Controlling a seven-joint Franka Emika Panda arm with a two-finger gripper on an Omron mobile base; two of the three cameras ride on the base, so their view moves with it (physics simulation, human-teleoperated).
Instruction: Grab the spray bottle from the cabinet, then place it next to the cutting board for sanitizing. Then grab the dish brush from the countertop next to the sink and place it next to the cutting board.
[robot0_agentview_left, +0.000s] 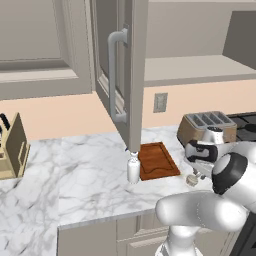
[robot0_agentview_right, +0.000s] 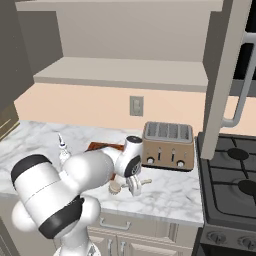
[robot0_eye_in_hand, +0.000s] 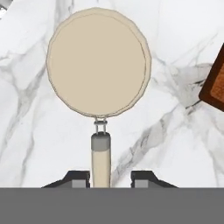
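Dark fingers (robot0_eye_in_hand: 78, 178) straddle the dish brush (robot0_eye_in_hand: 99, 65) handle, slightly apart from it.

Even, flat rendered light fills all three views, bright enough and with no visible lamp. The white marble tabletop (robot0_agentview_left: 75, 175) reads pale without blown-out glare. Shadows are faint: the cabinet's inner shelf (robot0_agentview_right: 125, 72) dims toward 9 o'clock in the right base view. The arm's white shells carry smooth shading. In the hand view, the dish brush (robot0_eye_in_hand: 99, 65) is crisp-edged though coarsely pixelated. No motion blur or edge distortion shows.
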